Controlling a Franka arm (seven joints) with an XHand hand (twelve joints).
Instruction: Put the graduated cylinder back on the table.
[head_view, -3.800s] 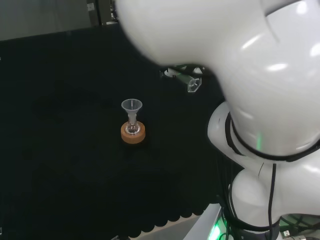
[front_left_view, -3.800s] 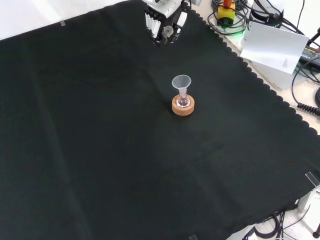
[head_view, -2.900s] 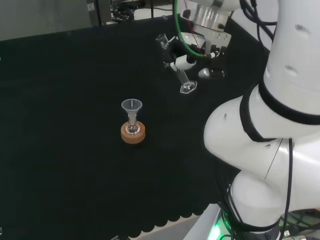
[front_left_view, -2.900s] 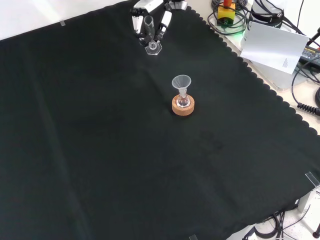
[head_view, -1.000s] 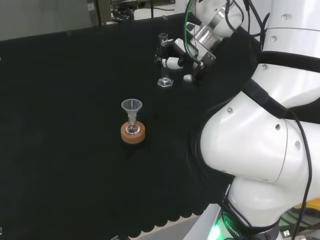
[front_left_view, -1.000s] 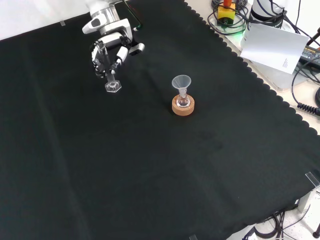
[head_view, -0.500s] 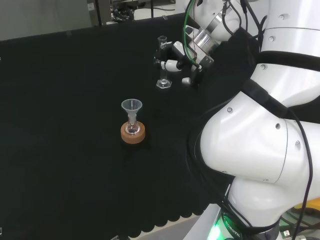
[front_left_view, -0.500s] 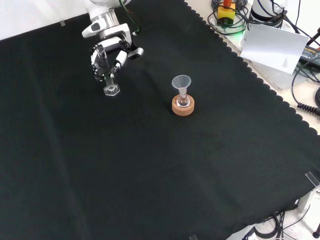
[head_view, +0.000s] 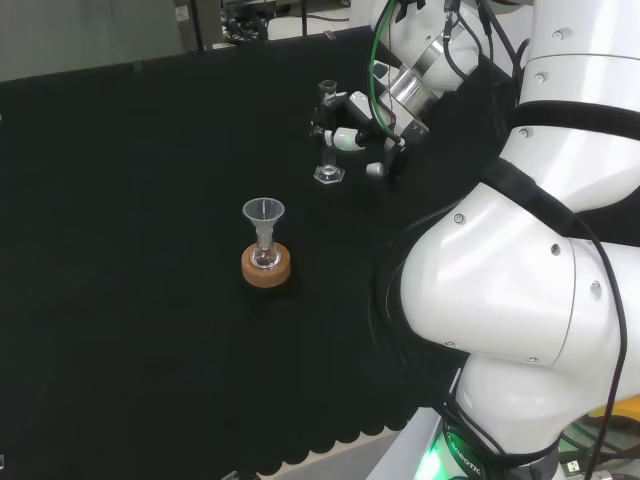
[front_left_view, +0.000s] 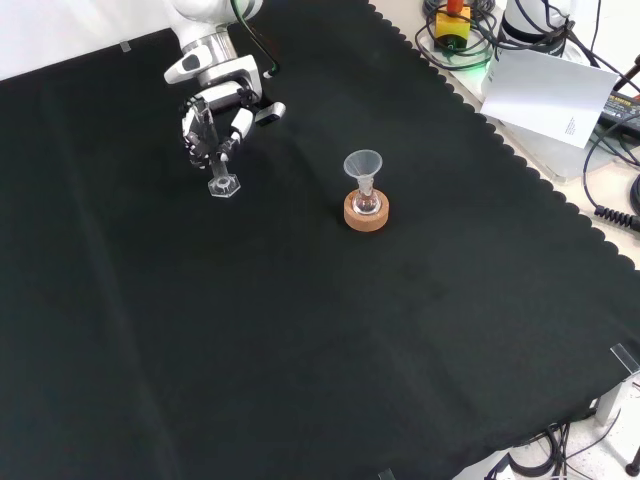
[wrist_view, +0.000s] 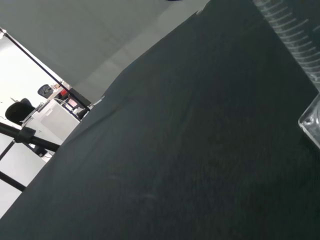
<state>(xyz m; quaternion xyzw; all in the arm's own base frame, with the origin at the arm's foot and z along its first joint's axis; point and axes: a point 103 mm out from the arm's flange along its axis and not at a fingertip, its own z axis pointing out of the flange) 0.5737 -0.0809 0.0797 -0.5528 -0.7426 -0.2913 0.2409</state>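
Observation:
The graduated cylinder (head_view: 326, 130) is a slim clear tube with a hexagonal foot, and it stands upright. The hand (head_view: 352, 136) is shut on the tube's middle, fingers curled round it. In the front view the hand (front_left_view: 216, 112) comes down from the top left, and the cylinder's foot (front_left_view: 224, 187) is at or just above the cloth; I cannot tell if it touches. The wrist view shows the cylinder's graduation marks (wrist_view: 291, 31) and its foot (wrist_view: 312, 123) close up.
A clear funnel (head_view: 264, 211) sits in a small flask on a cork ring (head_view: 267, 267), also seen in the front view (front_left_view: 366, 211), right of the cylinder there. The arm's white links (head_view: 520, 280) fill the head view's right. Cables and a white box (front_left_view: 548, 92) lie beyond the cloth's scalloped edge.
The hand carried the cylinder away from the arm's side of the cloth, turned it from tilted to upright, and over the last second lowered it slightly toward the cloth.

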